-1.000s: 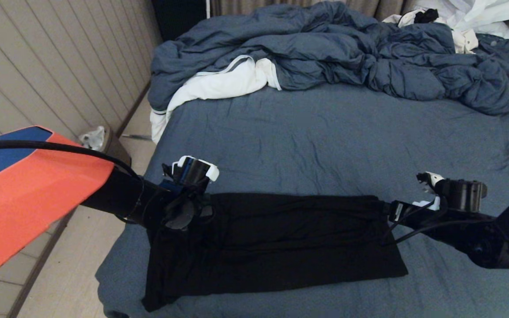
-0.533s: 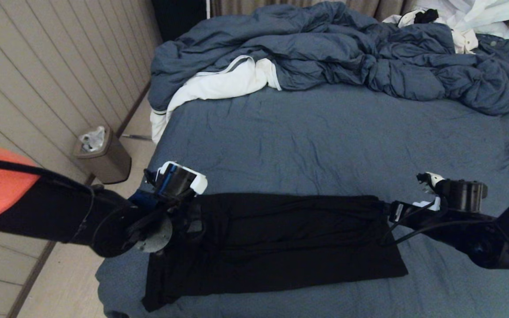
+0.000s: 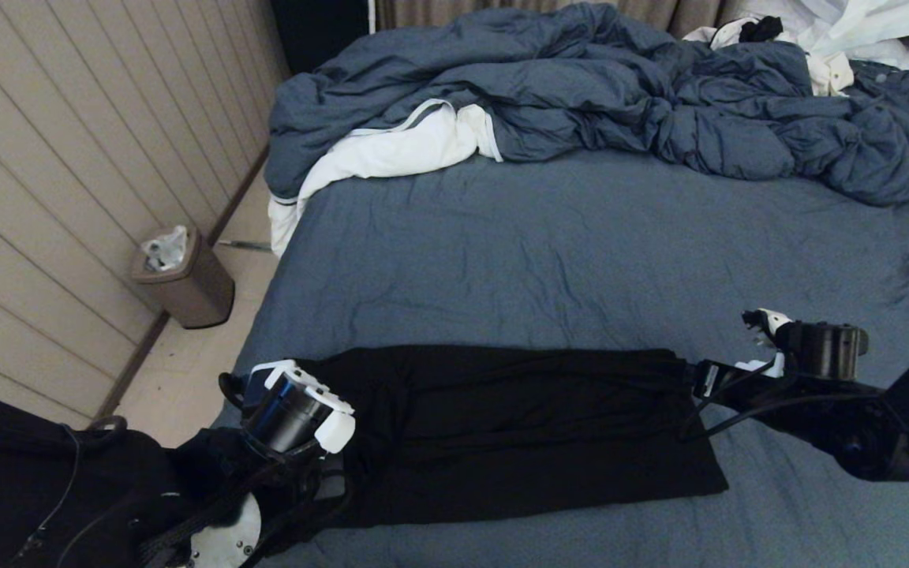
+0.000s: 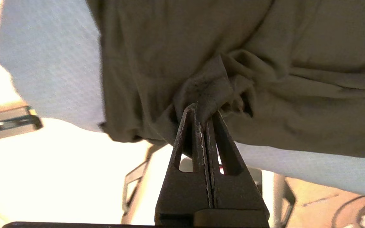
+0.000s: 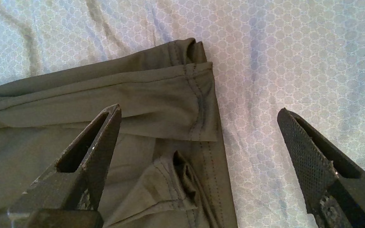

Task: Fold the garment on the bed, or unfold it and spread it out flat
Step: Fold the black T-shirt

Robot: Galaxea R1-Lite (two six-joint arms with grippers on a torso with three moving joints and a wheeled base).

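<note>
Left pincer (image 4: 205, 115) pinching garment (image 3: 518, 430); printed face hidden.

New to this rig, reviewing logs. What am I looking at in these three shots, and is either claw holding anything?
It is a two-armed robot at a bed. The wide shot comes from its head camera; the two close-ups come from cameras on each wrist, looking past the fingers.

A black garment lies on the sheet as a long folded strip. Behind it are a rumpled duvet and a white cloth; a bin stands on the floor.

The left gripper is shut, pinching a bunched bit of the garment at its left end. The right gripper is open over the other end, gripping nothing.
</note>
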